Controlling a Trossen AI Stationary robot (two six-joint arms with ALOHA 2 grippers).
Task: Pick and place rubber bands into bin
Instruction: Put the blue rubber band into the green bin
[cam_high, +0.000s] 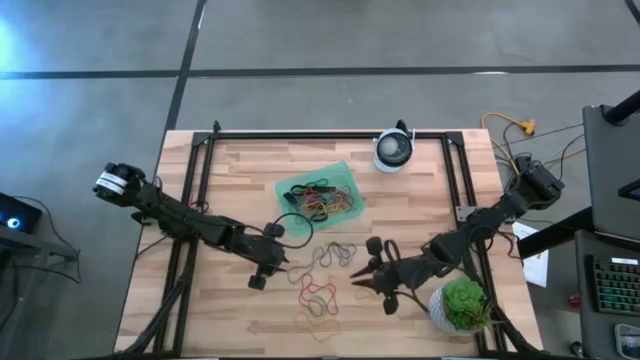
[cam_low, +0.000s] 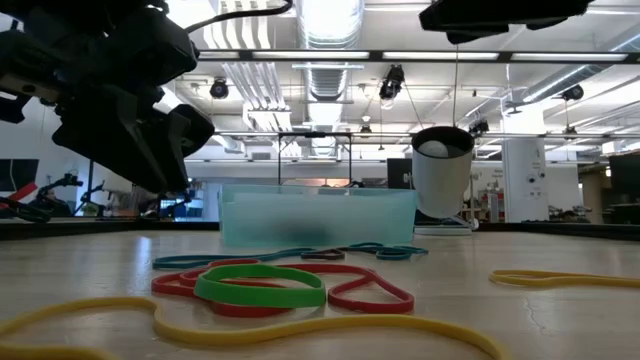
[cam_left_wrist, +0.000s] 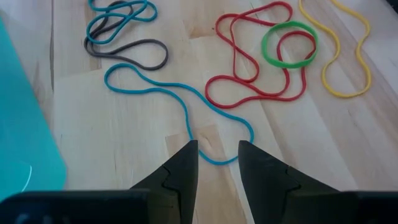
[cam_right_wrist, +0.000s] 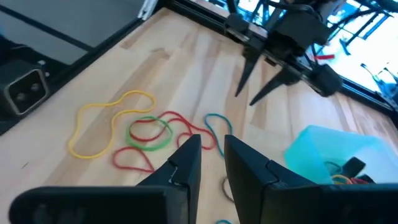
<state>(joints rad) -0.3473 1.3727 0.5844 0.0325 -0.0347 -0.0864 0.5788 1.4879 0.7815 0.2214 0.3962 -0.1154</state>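
Rubber bands (cam_high: 318, 292) lie loose on my wooden counter (cam_high: 420, 205) in front of the bin (cam_high: 318, 196), which sits toward twelve o'clock from them and already holds a tangle of coloured loops. From above, the bin's long axis runs roughly from nine to three o'clock, tilted a little so its three o'clock end sits farther back.

My left tool (cam_high: 287, 262) hangs just at nine o'clock of the loose bands, its fingers parted and holding nothing. Its wrist camera shows what the overhead view cannot: a long blue band (cam_left_wrist: 180, 112) curls right up between the finger tips, with red loops (cam_left_wrist: 255, 62), a green ring (cam_left_wrist: 288, 45) and a yellow loop (cam_left_wrist: 345, 53) beyond. My right tool (cam_high: 360, 278) sits at three o'clock of the bands, fingers also apart and empty; its camera catches the left tool (cam_right_wrist: 264, 84) pointing down at the wood.

Only the level view shows the room's ceiling lights and ducts; a round white device (cam_low: 441, 170) stands beside the bin (cam_low: 318, 215). A potted plant (cam_high: 462, 304) stands near my right arm.
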